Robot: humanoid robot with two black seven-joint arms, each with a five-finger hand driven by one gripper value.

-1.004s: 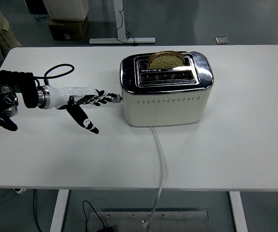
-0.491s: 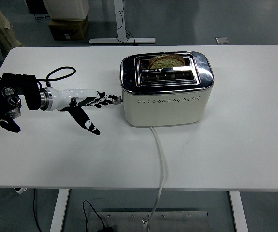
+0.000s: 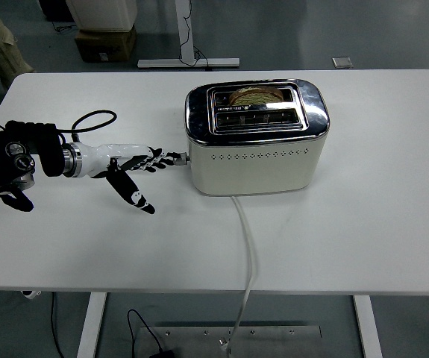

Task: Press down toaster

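Note:
A cream and chrome toaster (image 3: 257, 140) stands in the middle of the white table (image 3: 378, 209). A slice of bread (image 3: 257, 95) sits low in its far slot, with only its top edge showing. The lever (image 3: 183, 157) sticks out of the toaster's left end, low down. My left hand (image 3: 143, 165) reaches in from the left with fingers stretched out; the fingertips (image 3: 171, 158) rest on the lever and the thumb points down toward the table. It holds nothing. The right arm is out of view.
The toaster's white cord (image 3: 247, 246) runs from its front over the table's near edge. A black cable (image 3: 95, 117) loops behind my left forearm. A cardboard box (image 3: 104, 43) and a desk leg (image 3: 188, 45) stand on the floor beyond the table.
My left hand has pushed the lever downward, and the bread has sunk from standing well above the slot to sitting low in it. The forearm has dropped slightly.

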